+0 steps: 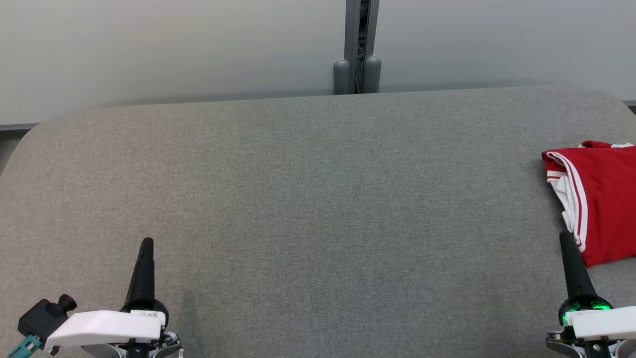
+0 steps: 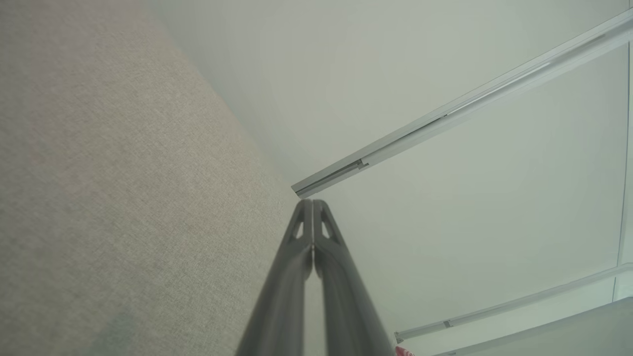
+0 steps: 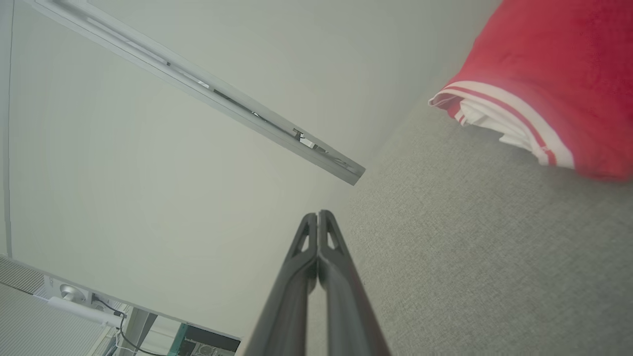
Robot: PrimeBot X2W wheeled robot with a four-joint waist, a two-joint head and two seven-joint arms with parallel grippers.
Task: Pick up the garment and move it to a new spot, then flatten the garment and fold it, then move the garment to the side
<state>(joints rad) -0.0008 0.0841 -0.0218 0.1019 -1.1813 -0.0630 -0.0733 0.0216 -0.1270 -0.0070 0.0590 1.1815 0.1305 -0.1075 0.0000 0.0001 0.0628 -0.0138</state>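
The garment (image 1: 603, 199), seemingly soft, light and floppy, lies folded at the desk's (image 1: 318, 199) right edge, likely best pinched by its striped trim, while the left gripper (image 1: 147, 242) and right gripper (image 1: 564, 236) rest pressed together, empty.

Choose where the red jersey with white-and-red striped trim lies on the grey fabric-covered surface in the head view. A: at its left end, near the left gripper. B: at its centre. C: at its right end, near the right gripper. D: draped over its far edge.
C: the red jersey lies at the right end of the grey surface, just beyond the tip of the shut right gripper.
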